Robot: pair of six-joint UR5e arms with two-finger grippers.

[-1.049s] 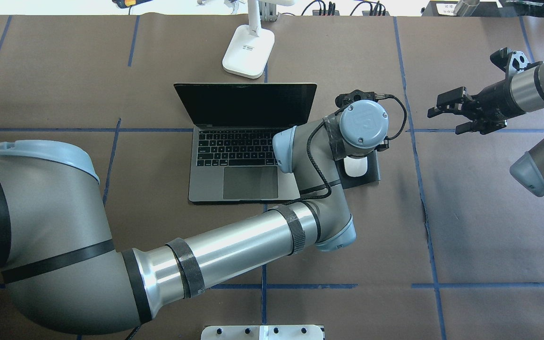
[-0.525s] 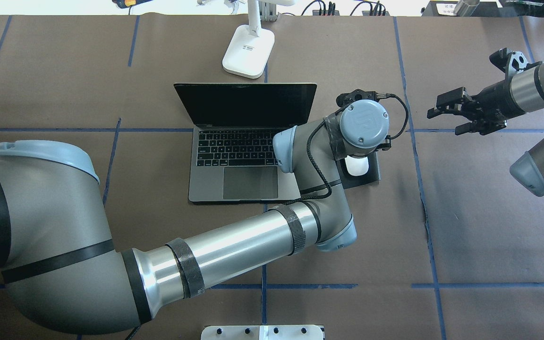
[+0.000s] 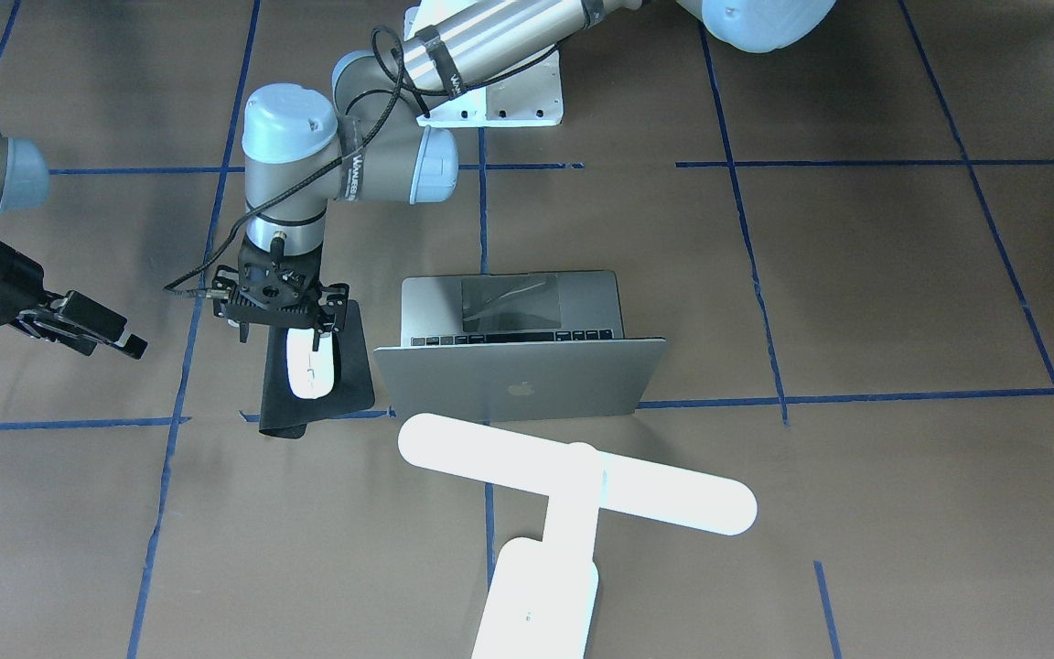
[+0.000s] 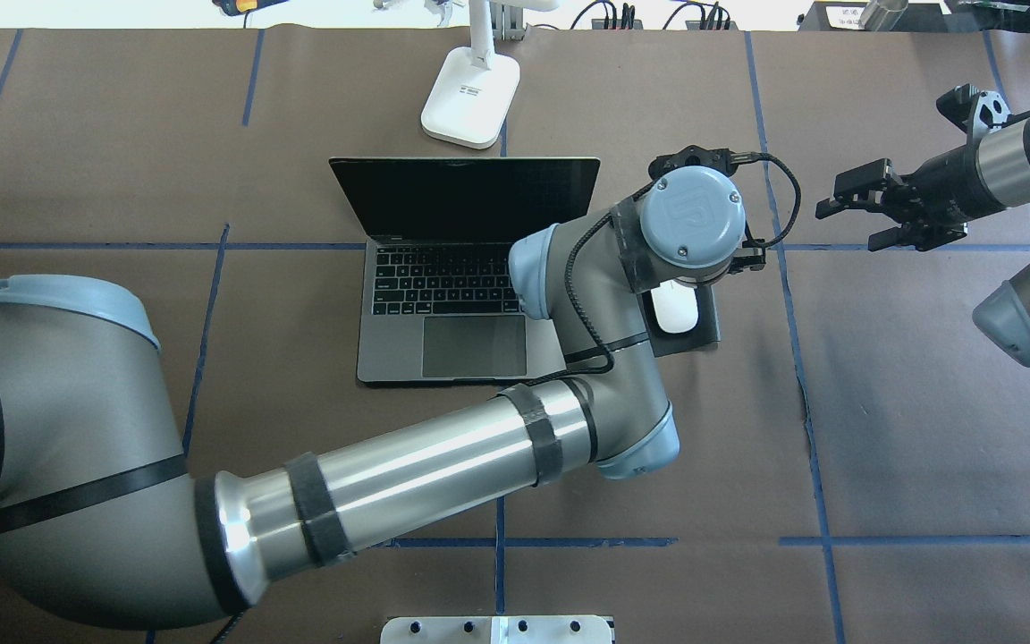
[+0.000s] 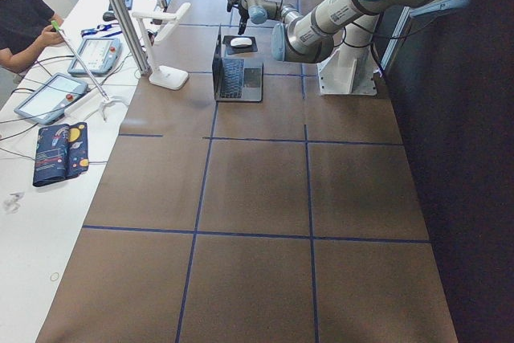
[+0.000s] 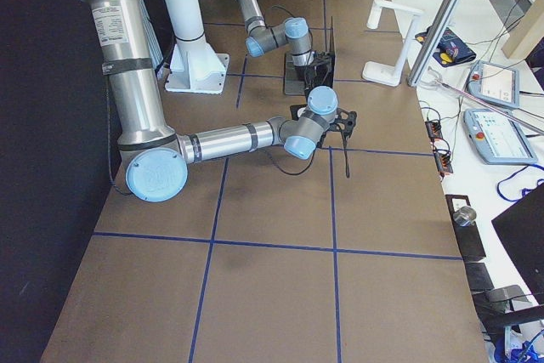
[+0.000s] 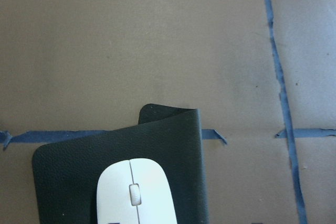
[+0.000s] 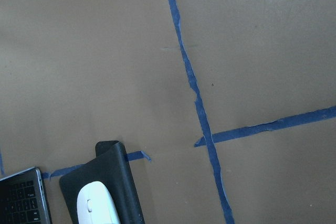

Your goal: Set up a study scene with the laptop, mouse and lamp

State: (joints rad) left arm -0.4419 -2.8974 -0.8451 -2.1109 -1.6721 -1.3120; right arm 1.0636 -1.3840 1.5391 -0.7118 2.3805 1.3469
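The grey laptop point(image 4: 452, 295) stands open mid-table, its lid point(image 3: 518, 384) toward the far side. The white mouse point(image 3: 310, 371) lies on a black mouse pad point(image 3: 353, 366) to the laptop's right, also seen in the left wrist view as the mouse point(image 7: 137, 192). My left gripper point(image 3: 282, 337) hangs open just above the mouse's near end, not touching it. The white T-shaped lamp point(image 3: 573, 476) stands behind the laptop, its base point(image 4: 470, 98) at the table's far edge. My right gripper point(image 4: 848, 224) hovers open and empty to the right of the pad.
The pad's far corner point(image 7: 168, 114) curls up. Blue tape lines point(image 4: 783, 268) grid the brown table. A white robot pedestal point(image 3: 509, 101) sits at the near edge. A person point(image 5: 20, 22) sits at a side table with tablets point(image 5: 52, 94).
My left wrist has risen and shifted slightly away from the mouse, which stays on the pad. The right gripper has hardly moved.
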